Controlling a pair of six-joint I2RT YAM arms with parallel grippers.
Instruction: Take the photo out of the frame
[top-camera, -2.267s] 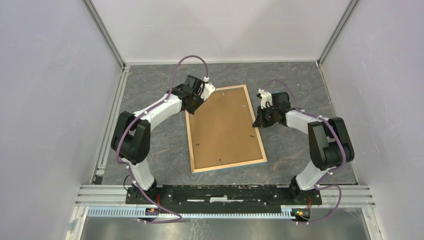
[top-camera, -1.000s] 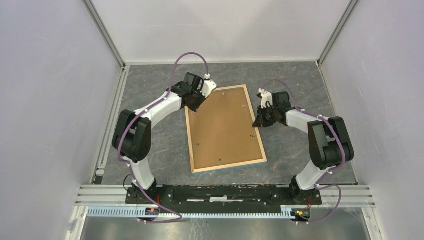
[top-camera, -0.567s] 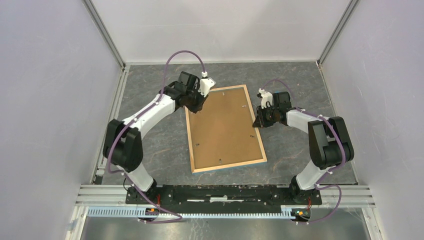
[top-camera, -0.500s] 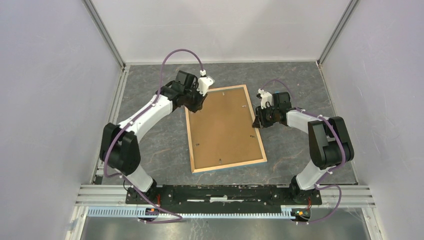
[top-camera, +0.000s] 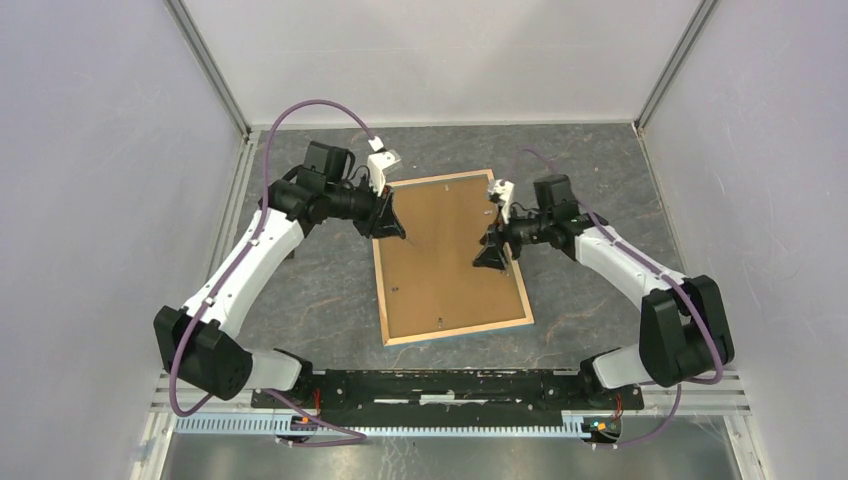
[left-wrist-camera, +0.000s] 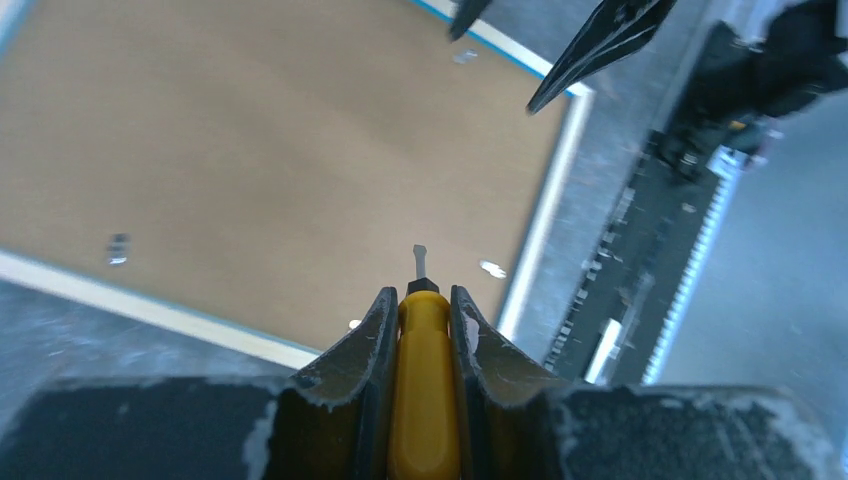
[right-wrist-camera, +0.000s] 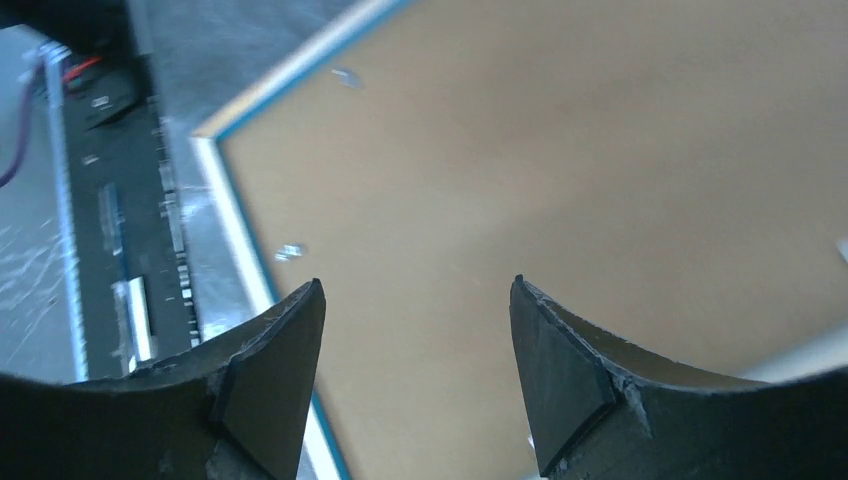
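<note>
The frame (top-camera: 450, 262) lies face down on the grey table, its brown fibreboard back (left-wrist-camera: 250, 150) up, with light wood edging and a thin blue border (right-wrist-camera: 232, 215). Small metal tabs (left-wrist-camera: 118, 247) sit along the back's edges. The photo is hidden under the back. My left gripper (top-camera: 388, 222) hovers over the frame's left edge, shut on a yellow-handled screwdriver (left-wrist-camera: 425, 390) whose tip (left-wrist-camera: 420, 262) points out over the back. My right gripper (top-camera: 490, 255) hangs over the frame's right side, open, with only the brown back (right-wrist-camera: 560, 150) showing between its fingers (right-wrist-camera: 275, 370).
A black base bar and aluminium rail (top-camera: 450, 385) run along the near edge. White enclosure walls close in the left, back and right sides. Grey table surface (top-camera: 590, 300) shows all around the frame.
The right gripper has opened and swung left from beside the frame to above its right side. The left arm has stretched out, and its gripper now points across the frame's left edge.
</note>
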